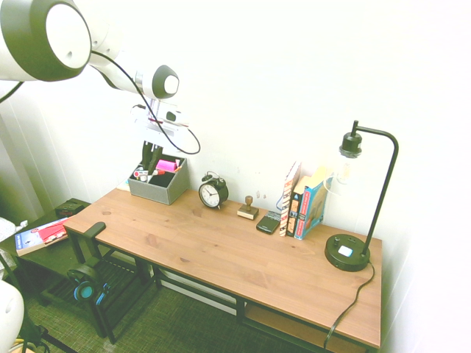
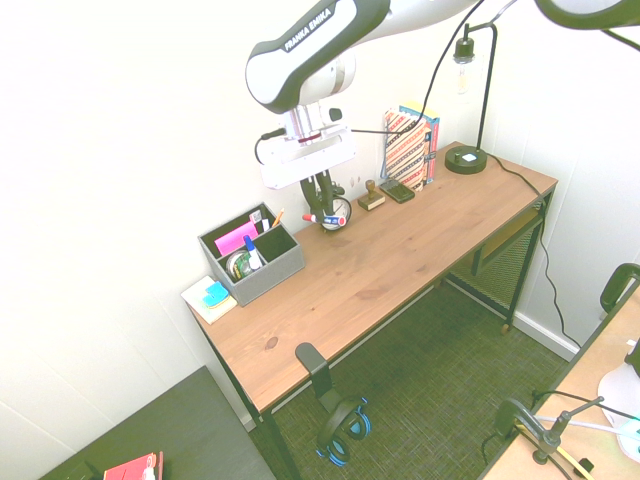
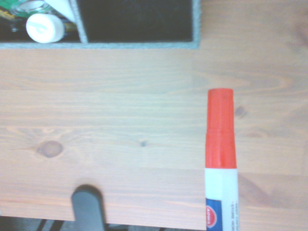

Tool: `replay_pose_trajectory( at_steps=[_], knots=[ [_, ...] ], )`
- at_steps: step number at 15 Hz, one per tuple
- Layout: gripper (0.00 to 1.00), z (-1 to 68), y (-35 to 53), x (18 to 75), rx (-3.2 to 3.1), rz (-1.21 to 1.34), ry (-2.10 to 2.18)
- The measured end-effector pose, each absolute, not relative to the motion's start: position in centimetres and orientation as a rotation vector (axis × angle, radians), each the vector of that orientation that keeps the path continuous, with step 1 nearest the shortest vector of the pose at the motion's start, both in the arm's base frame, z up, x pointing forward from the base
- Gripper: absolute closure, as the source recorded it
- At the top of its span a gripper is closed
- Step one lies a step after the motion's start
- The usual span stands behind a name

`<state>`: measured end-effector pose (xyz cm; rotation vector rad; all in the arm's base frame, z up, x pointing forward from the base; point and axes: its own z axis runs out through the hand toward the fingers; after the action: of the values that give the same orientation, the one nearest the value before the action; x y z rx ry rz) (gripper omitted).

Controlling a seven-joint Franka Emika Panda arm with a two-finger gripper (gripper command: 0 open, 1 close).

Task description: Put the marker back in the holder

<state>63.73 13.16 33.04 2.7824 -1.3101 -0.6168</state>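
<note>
The marker (image 2: 325, 219) is clenched between the closed fingers of the gripper (image 2: 327, 216), held crosswise in the air above the worktop (image 1: 213, 246). Its red cap and white barrel, with a blue patch on the label, appear in the wrist view, apart from the holder (image 2: 272, 280). The holder, a grey open-topped box with compartments, stands at the worktop's back edge, near the left-hand corner as seen from the front; it contains a pink item (image 2: 236, 237) and a blue-capped pen (image 2: 250, 250), and one compartment shows a dark interior. Just beside it, at the corner, lie blue sticky notes (image 2: 215, 294) on a pale pad. Along the back edge, towards the opposite end, follow the alarm clock (image 1: 212, 193), a wooden stamp (image 1: 248, 211), a black handheld device (image 1: 268, 222) and a row of upright books (image 1: 302, 207). The black lamp (image 1: 346, 252) occupies the right-hand end. A black hanger (image 1: 94, 230) projects from the front edge near the left-hand corner, with blue-and-black headphones (image 2: 343, 428) below.
</note>
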Motion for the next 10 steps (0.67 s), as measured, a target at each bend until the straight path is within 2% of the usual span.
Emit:
replay_pose_trajectory(
  at_steps=[3, 9, 10],
  knots=[
    [1.0, 31.2, 15.2, 64.8, 2.701, -0.787, -1.482],
    [1.0, 28.1, 14.5, 68.2, 2.709, -0.755, -1.648],
    [0.0, 27.5, 14.1, 68.7, 2.703, -0.75, -1.679]
  ],
)
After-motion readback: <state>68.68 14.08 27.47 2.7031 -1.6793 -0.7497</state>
